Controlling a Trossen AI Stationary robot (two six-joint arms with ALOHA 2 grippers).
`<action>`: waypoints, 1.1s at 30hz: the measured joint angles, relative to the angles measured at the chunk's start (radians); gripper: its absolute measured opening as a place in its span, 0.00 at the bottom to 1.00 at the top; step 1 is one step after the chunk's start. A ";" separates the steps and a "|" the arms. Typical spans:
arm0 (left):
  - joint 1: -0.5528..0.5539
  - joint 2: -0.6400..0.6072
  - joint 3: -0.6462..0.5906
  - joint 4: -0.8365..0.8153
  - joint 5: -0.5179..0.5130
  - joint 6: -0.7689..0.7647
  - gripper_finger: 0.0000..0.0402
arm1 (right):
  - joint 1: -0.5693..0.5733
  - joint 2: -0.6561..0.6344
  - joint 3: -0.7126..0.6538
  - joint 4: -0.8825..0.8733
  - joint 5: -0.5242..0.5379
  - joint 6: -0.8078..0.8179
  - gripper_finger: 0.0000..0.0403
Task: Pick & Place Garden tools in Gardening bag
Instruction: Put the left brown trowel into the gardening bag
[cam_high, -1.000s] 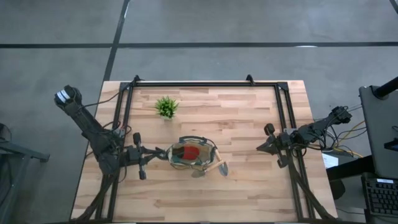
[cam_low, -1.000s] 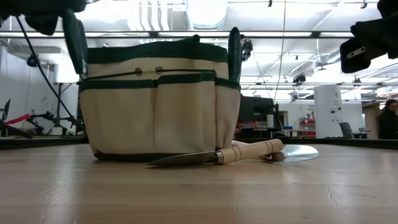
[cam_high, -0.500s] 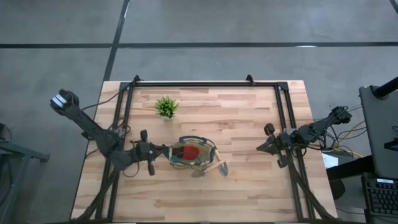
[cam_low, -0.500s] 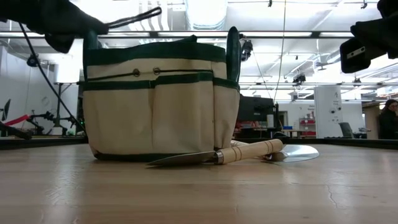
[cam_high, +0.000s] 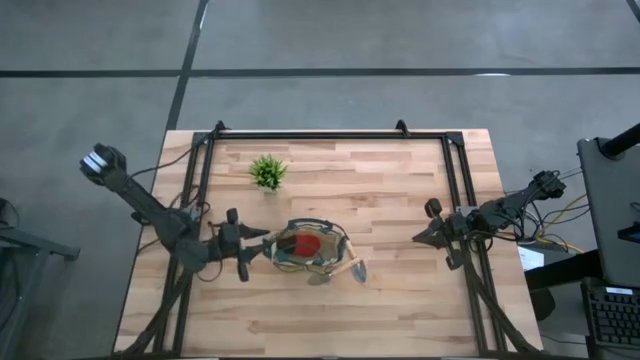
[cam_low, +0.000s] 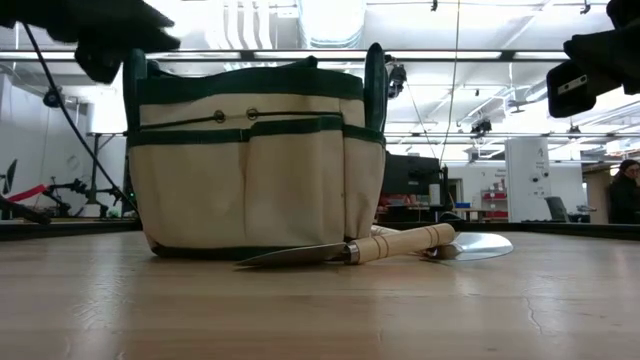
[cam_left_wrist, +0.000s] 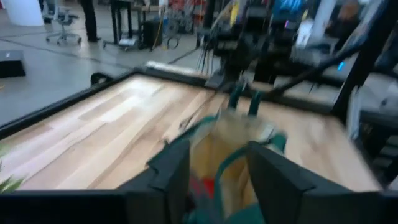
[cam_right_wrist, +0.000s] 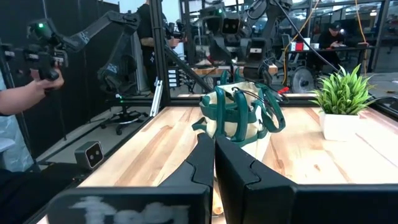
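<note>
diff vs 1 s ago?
Left gripper advanced toward the bag, now at its rim with fingers open, and the near handle it had lifted half a second ago is down again. Right gripper, trowel and plant unchanged.

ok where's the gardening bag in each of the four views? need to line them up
High view: gardening bag slightly below table centre, left gripper at its left rim.
Low view: fills left-centre, wooden-handled tools lying at its base.
Left wrist view: straight ahead between the open fingers.
Right wrist view: centre, across the table.
Shared landmark: the bag's dark green handles.
</note>
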 joint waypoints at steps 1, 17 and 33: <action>-0.001 -0.011 0.000 0.029 0.002 0.014 0.44 | 0.000 0.000 0.000 0.000 0.000 0.000 0.02; -0.018 0.047 0.000 0.170 0.168 0.051 0.51 | 0.000 0.000 0.000 0.000 0.000 0.000 0.02; -0.046 0.008 0.000 0.212 0.255 0.283 0.42 | 0.000 0.000 0.000 0.000 0.001 -0.091 0.02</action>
